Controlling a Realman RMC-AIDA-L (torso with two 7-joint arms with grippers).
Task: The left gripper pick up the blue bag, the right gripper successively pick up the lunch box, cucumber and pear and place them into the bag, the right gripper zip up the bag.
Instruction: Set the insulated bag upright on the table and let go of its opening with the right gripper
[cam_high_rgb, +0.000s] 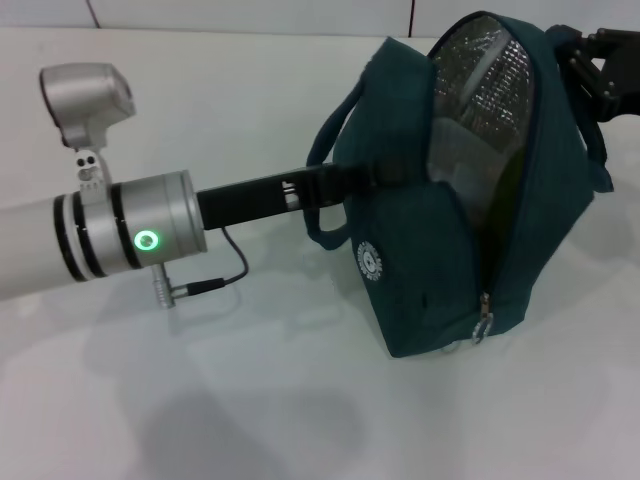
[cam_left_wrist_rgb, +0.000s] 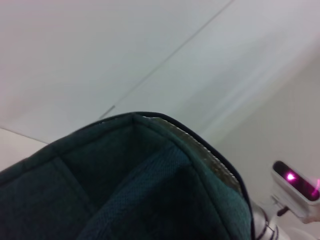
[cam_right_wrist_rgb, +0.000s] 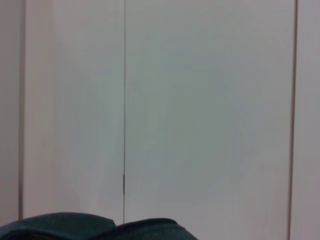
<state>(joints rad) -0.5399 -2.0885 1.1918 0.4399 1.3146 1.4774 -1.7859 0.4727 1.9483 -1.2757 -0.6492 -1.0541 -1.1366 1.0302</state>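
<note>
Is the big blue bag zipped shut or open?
Open. The dark teal fabric lunch bag gapes at its top, showing silver foil lining; its ring zip pull hangs low near the bottom.

blue bag (cam_right_wrist_rgb: 90, 227): dark teal fabric edge at frame bottom | wall (cam_right_wrist_rgb: 200, 110): pale panels, vertical seams

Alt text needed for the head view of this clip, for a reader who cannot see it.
A large dark teal fabric lunch bag stands on a white table, its top open onto silver foil lining. The left gripper, on a black bar with a green-lit silver cylinder, reaches its left side by a loop handle; the black right gripper is at its upper right.
</note>
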